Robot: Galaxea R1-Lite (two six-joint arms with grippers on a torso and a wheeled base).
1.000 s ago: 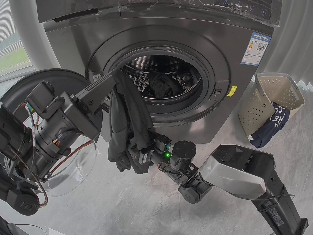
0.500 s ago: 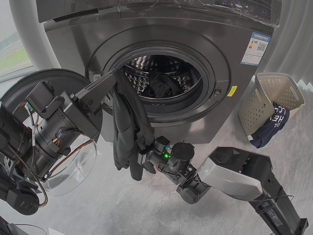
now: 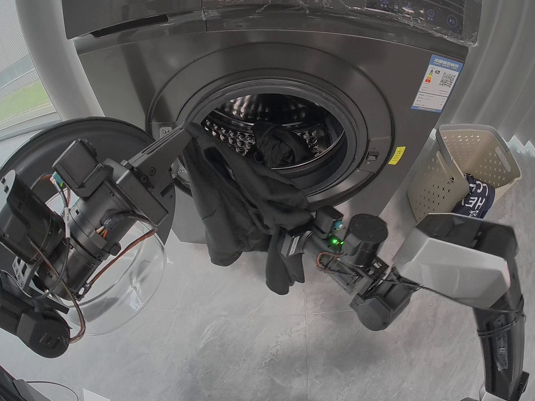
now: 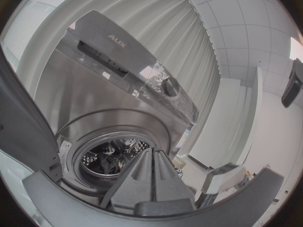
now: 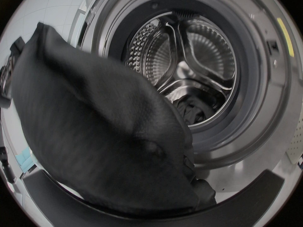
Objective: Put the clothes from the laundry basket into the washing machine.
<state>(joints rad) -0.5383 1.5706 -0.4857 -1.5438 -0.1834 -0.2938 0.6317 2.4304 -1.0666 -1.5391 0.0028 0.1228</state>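
A dark grey garment (image 3: 239,196) is stretched in front of the washing machine's open drum (image 3: 278,129). My left gripper (image 3: 186,130) is shut on its top corner at the left side of the drum's rim; its fingers (image 4: 143,167) are pressed together. My right gripper (image 3: 285,239) holds the garment's lower part just below the rim, its fingertips buried in the cloth. The garment (image 5: 94,126) hangs loose beneath both holds. Another dark garment (image 3: 277,143) lies inside the drum (image 5: 189,63). The beige laundry basket (image 3: 446,179) leans at the right with a navy garment (image 3: 473,196) spilling out.
The machine's round door (image 3: 106,135) stands swung open on the left, behind my left arm. Grey tiled floor (image 3: 223,335) spreads in front of the machine. A curtain (image 3: 501,73) hangs behind the basket.
My right gripper has risen and moved right toward the drum's lower rim, and has just closed on the garment's lower part. The left gripper keeps its hold and has barely shifted.
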